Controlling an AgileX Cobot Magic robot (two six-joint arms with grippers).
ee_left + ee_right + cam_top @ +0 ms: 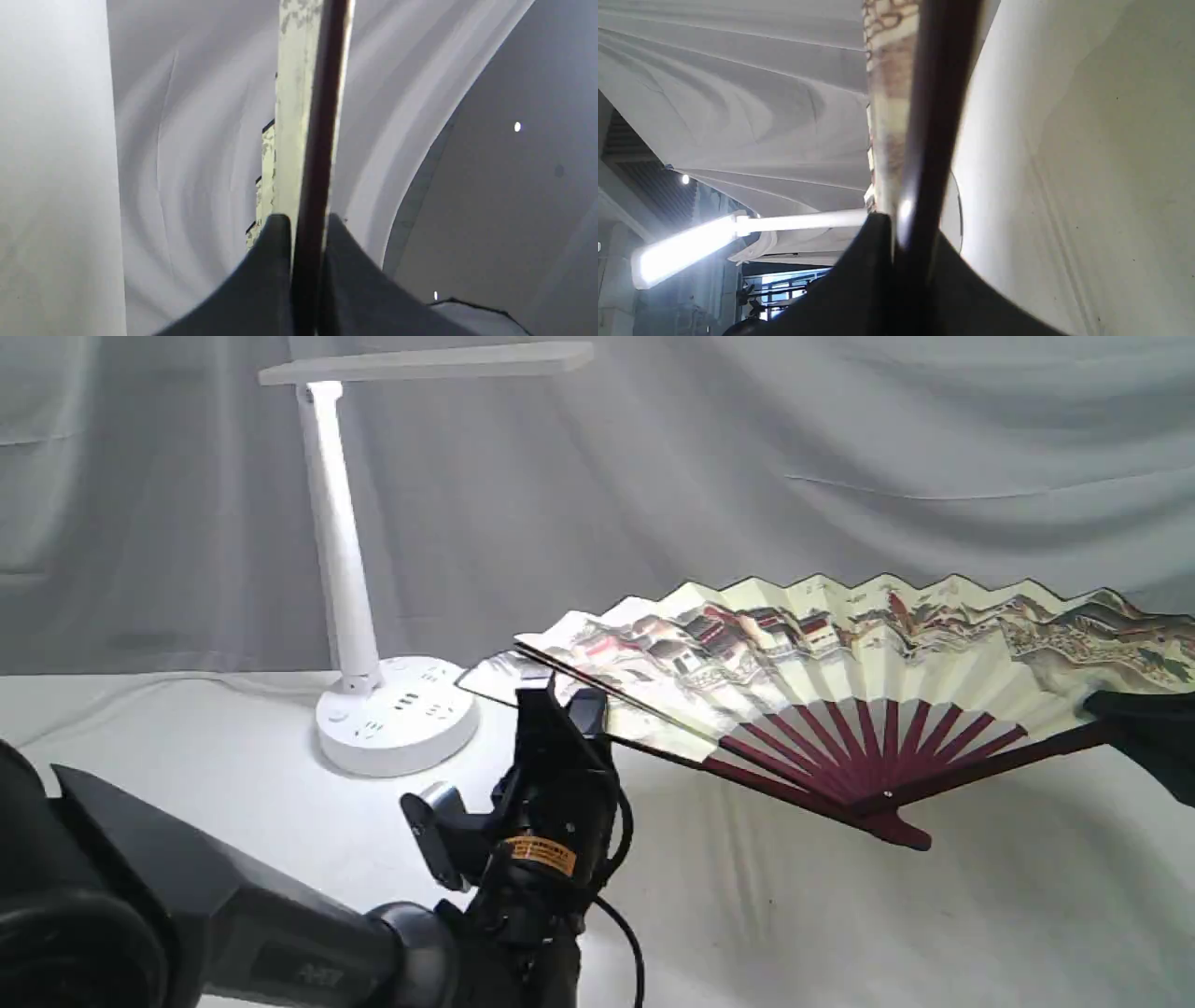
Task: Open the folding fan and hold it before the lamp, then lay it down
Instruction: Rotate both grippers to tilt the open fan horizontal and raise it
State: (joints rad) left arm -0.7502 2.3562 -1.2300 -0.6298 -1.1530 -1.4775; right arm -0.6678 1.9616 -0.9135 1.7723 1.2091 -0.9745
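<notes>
Your left fingers (268,266) and right fingers (873,266) each clamp a guard of the spread fan (840,653). The exterior view crops the right pair.

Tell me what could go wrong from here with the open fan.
1. The left hand and right hand each pinch one thin guard of the folding fan; spreading further could tear the pleats or slip a guard free.
2. The left hand is near the lamp; swinging toward it might knock it over.
</notes>
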